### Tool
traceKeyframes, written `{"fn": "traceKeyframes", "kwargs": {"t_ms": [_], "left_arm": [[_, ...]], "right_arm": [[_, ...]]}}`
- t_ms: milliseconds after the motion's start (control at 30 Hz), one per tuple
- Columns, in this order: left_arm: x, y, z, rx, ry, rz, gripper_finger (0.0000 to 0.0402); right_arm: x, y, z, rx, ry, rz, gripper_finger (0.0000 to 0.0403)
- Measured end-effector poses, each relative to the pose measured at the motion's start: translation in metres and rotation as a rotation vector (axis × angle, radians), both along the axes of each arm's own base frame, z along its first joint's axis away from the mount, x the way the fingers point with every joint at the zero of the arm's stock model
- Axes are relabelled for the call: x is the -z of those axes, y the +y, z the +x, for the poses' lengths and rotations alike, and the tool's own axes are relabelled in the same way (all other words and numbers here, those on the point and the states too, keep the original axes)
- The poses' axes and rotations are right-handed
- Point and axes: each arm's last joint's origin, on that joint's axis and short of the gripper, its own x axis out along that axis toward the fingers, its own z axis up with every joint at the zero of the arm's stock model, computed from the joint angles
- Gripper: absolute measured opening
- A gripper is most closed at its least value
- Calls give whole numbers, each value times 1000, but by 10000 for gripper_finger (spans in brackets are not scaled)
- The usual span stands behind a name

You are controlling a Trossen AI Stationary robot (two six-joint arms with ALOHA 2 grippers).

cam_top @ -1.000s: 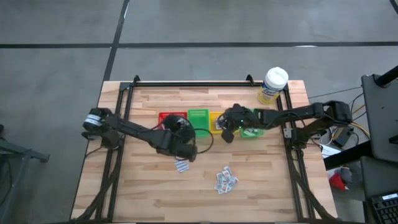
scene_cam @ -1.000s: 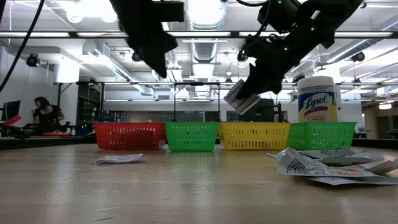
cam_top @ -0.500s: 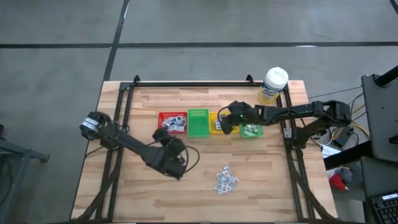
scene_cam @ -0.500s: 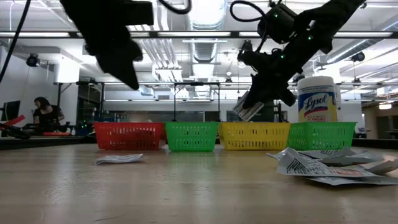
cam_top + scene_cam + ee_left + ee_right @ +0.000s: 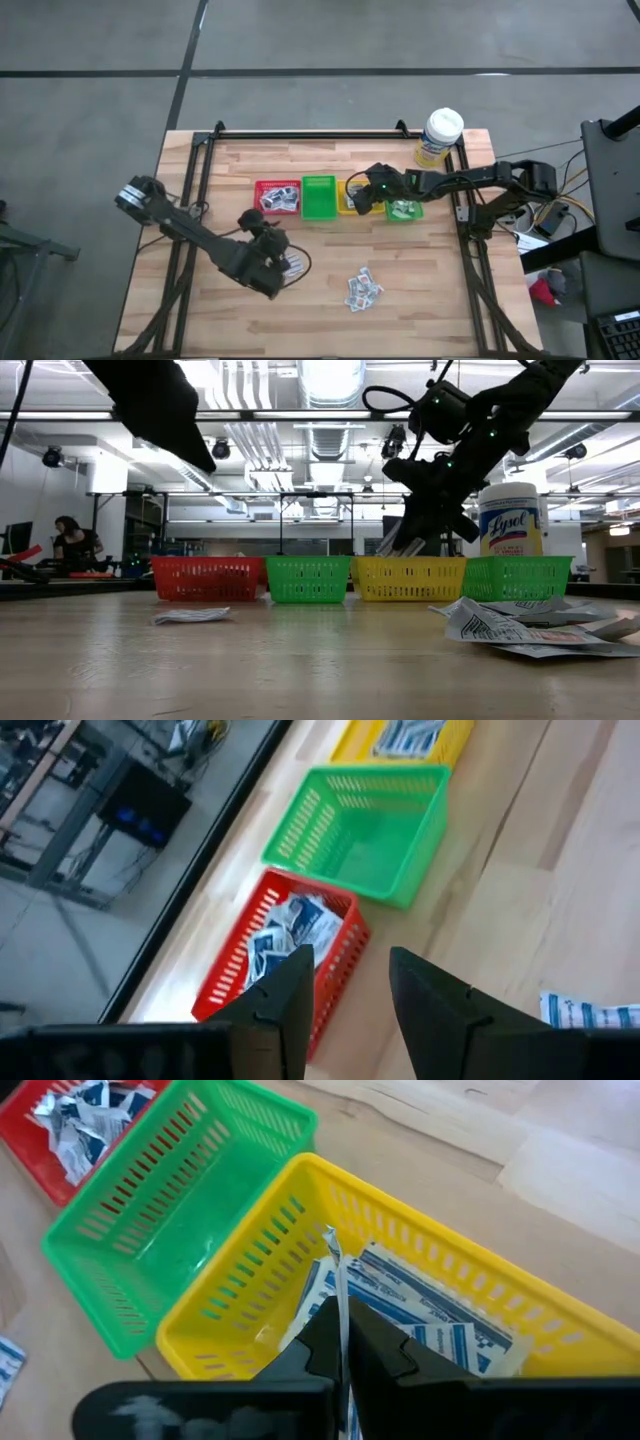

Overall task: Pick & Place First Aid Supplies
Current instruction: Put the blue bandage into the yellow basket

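Packet (image 5: 338, 1285) pinched edge-on betw. shut right fingers (image 5: 375, 1342), over yellow bin (image 5: 250, 1305); left fingers (image 5: 435, 995) apart, empty.

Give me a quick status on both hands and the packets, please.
Right hand shut on a thin white paper packet, over the yellow plastic bin. Left hand open, empty, above the wooden table. Nothing in the way.

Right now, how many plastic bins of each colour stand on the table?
red bin: 1
green bins: 2
yellow bin: 1
Total: 4
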Motion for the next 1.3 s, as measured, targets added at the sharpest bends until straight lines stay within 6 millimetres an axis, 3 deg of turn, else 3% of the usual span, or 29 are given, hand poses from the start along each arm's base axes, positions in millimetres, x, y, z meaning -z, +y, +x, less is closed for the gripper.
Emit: {"fn": "traceKeyframes", "kwargs": {"t_ms": [400, 767, 1067, 1300], "left_arm": [[2, 19, -38, 276, -222, -163, 135], [11, 32, -64, 401, -407, -236, 135], [13, 30, -63, 443, -381, -267, 135], [15, 24, -64, 509, -357, -329, 135]], "right_arm": [[0, -3, -1, -7, 12, -7, 16], [0, -5, -4, -2, 31, -10, 103], [-25, -9, -23, 30, 92, 3, 113], [-55, 14, -51, -77, 132, -29, 97]]}}
